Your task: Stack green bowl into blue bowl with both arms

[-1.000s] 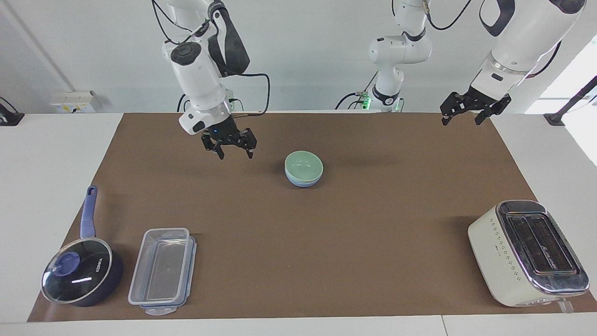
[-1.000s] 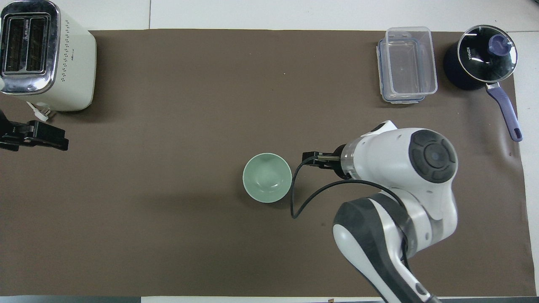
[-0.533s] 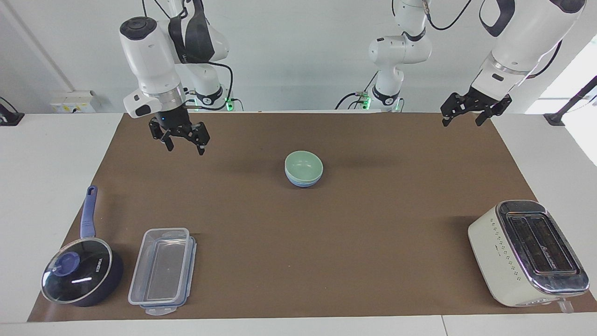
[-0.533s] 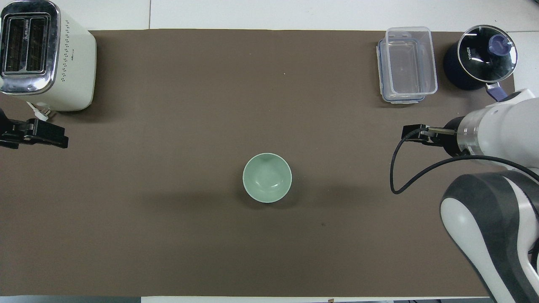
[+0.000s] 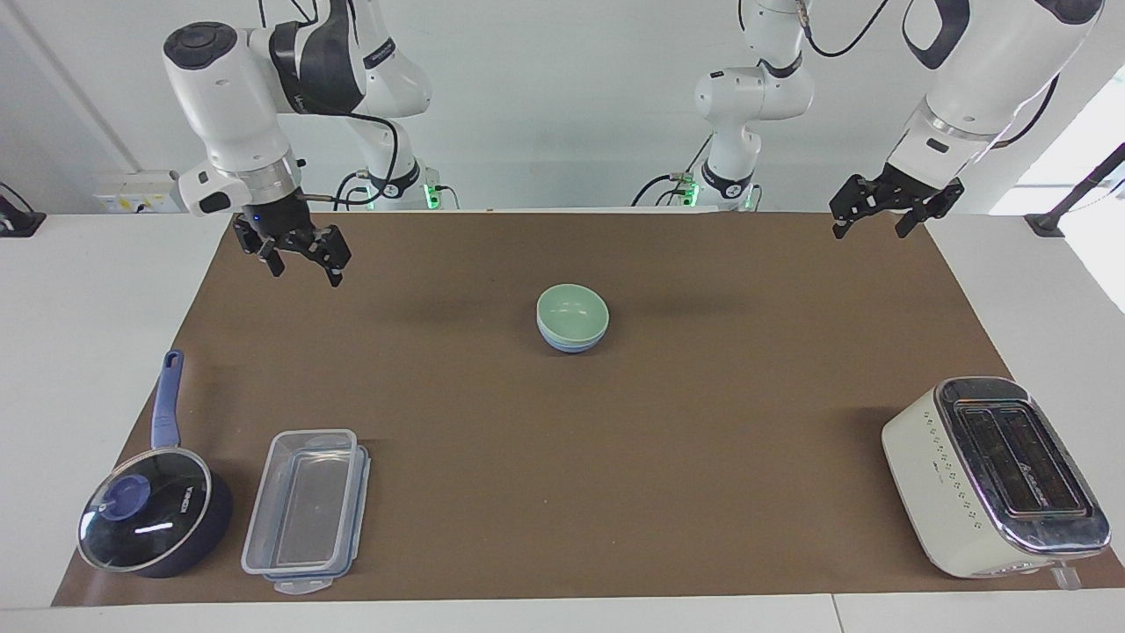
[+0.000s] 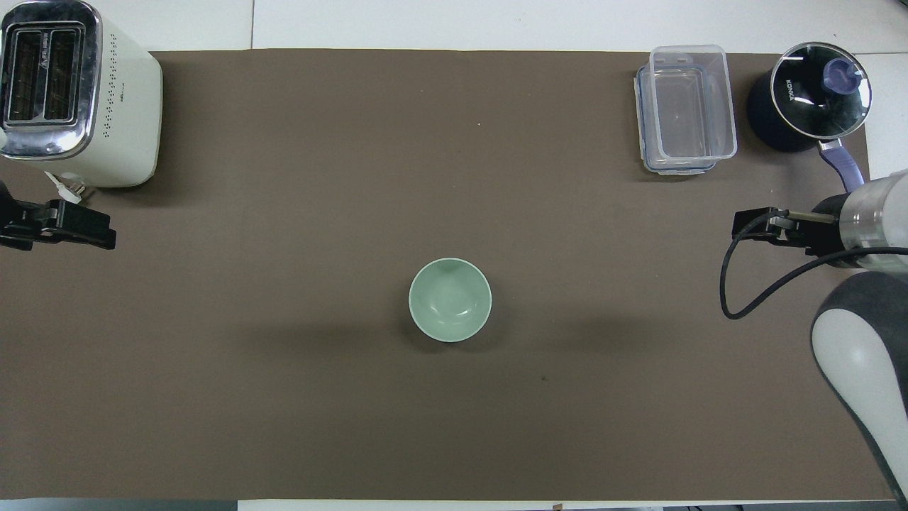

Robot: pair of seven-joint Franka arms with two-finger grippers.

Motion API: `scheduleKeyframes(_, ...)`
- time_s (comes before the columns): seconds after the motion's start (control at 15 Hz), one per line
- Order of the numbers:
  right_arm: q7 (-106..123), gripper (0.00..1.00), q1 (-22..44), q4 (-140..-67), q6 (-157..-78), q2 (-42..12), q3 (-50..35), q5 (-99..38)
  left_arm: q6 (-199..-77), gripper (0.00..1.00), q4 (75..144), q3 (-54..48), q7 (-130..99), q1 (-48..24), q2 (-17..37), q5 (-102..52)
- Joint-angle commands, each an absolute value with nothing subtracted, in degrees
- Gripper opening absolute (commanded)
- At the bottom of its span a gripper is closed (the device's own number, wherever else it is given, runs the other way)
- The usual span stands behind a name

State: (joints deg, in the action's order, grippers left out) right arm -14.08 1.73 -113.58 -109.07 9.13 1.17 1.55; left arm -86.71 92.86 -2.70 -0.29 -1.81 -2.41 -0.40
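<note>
Green bowl nested in blue bowl, frame centre. Saucepan lid reads seemingly "KONKA". Right gripper, left gripper: fingers spread, empty, upper corners.

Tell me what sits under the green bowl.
The blue bowl sits under the green bowl, nested; only its lower wall shows in the facing view. Its inside is covered, and from overhead the green bowl hides it entirely.

- Green bowl: pale mint, matte, upright, nested inside the blue bowl at mid-worktop, well apart from both the right claw and the left claw, roughly between them.
- Blue bowl: light blue, upright under the green one; only its lower wall shows.
</note>
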Motion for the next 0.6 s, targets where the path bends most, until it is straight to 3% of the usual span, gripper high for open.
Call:
scheduleKeyframes(0.0, -11.3, 1.00, 1.1, -106.0, -102.8, 6.5, 1.0, 2.1, -87.5, 1.00, 94.0, -2.9, -0.1, -1.5, -3.5, -1.5)
scheduleKeyframes(0.2, -11.0, 1.00, 1.1, -98.8, -96.3, 3.7, 0.9, 1.8, -87.3, 1.00, 94.0, -2.9, -0.1, -0.9, -3.5, -1.4)
scheduleKeyframes(0.53, -9.3, 1.00, 0.7, -93.5, -90.6, 2.4, 1.1, 1.4, -87.3, 1.00, 94.0, -2.9, -0.1, -0.9, -3.5, -1.4)
